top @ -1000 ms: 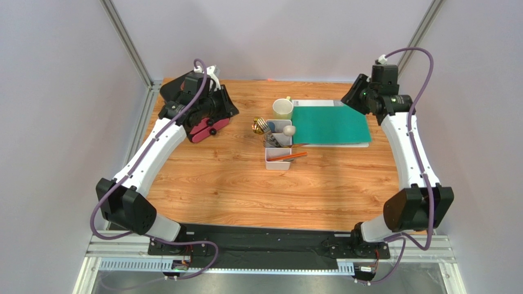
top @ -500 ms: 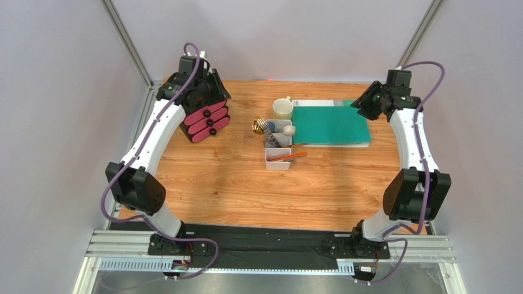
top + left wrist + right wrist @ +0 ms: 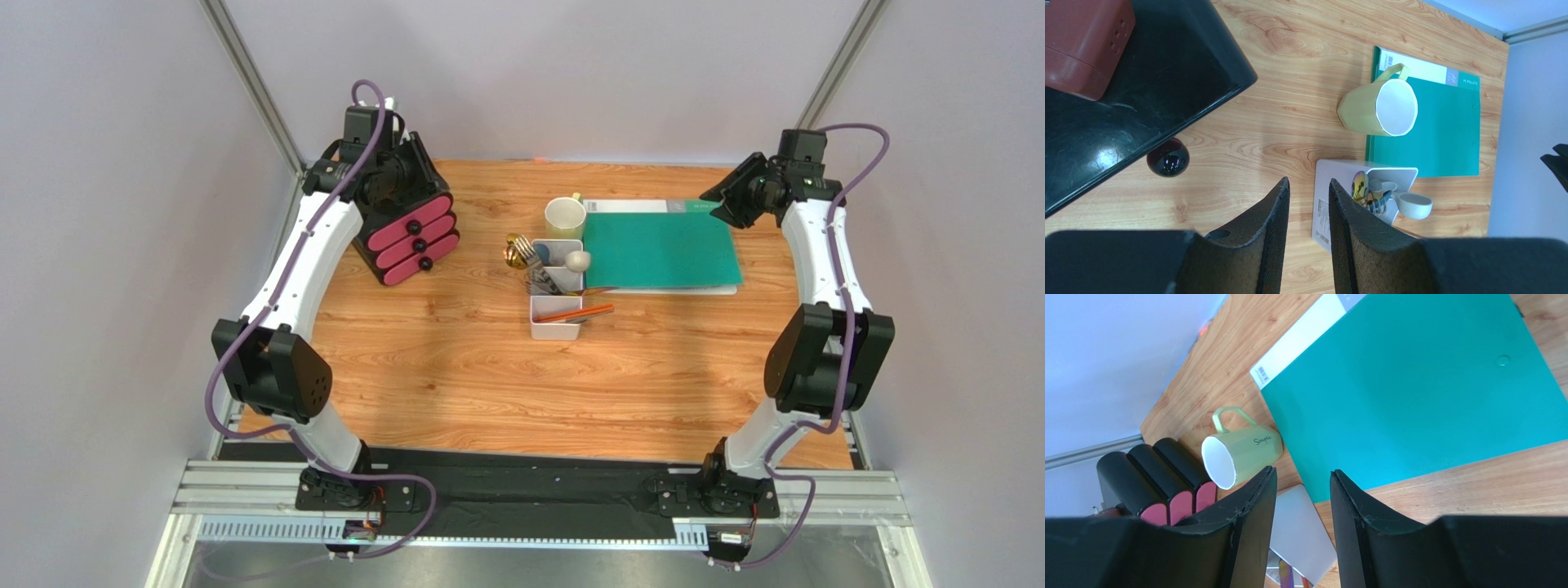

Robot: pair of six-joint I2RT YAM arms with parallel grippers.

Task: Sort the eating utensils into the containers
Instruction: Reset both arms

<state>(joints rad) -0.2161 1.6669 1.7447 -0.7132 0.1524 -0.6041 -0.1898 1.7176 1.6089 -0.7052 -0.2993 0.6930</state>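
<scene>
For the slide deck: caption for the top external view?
Left gripper and right gripper hover at far corners; utensils sit in the white tray beside mug and green folder.

Wood-grain table point(image 3: 466, 355) — pale walls point(image 3: 111, 245), aluminium frame posts point(image 3: 252, 86).

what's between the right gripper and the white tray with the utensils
Nothing tall on the straight line. The green folder lies flat on the table between the right gripper and the white tray. The pale mug stands by the tray's far end, just off that line.
</scene>
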